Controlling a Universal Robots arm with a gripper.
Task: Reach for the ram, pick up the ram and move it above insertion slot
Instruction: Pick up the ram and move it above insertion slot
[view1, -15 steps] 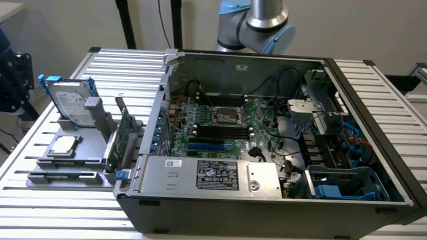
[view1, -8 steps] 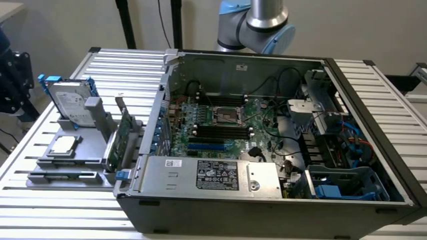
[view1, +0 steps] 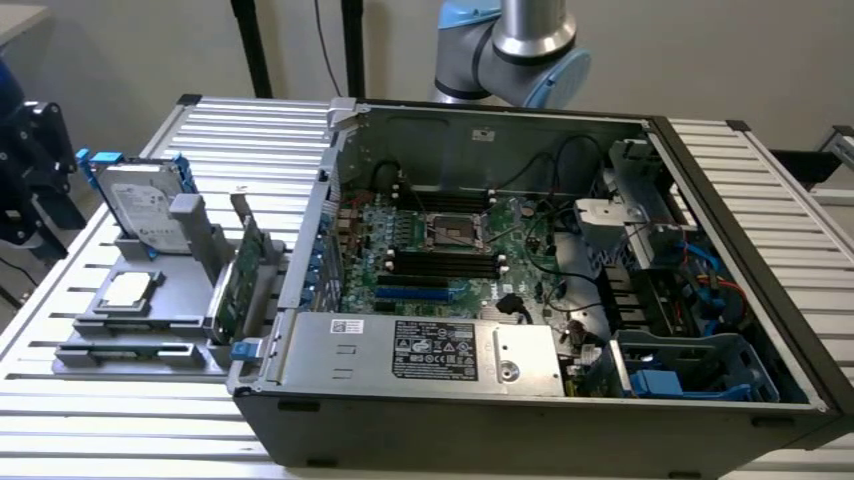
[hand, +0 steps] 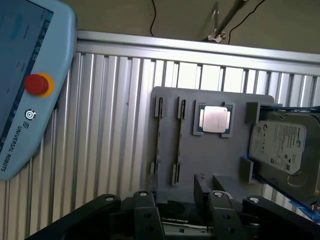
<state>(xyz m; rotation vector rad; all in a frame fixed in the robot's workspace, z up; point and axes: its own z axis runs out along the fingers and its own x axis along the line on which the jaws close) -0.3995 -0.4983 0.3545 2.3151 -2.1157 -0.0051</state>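
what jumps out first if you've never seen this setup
The open computer case sits in the middle of the exterior view, its green motherboard laid bare. At the exterior view's left, a grey fixture holds a silver hard drive with blue rails. In the wrist view, the red stop button on a pale blue teach pendant beside the fixture catches the eye.

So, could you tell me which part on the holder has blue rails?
The hard drive, the propped-up silver box; the chip is small and square, the card green.
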